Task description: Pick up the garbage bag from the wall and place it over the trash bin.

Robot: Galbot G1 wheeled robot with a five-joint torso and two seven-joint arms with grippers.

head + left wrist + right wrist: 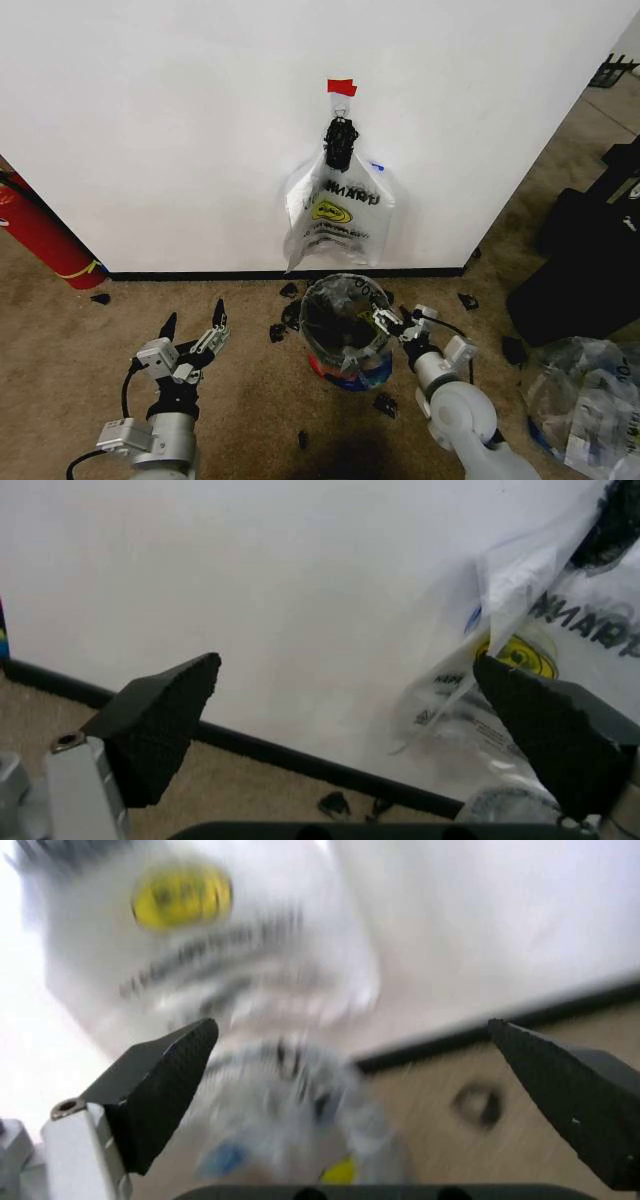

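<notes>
Right pincer beside trash bin

Garbage bag hangs on wall; trash bin below

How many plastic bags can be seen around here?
3 clearly: the garbage bag hanging on the wall, one lining the trash bin, and a clear bag on the carpet at right, where more may be bunched together.

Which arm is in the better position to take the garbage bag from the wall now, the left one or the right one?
Probably right. The right gripper is open beside the trash bin, almost directly below the garbage bag hanging on the wall. The left gripper, also open, sits farther to the side over the carpet.
</notes>
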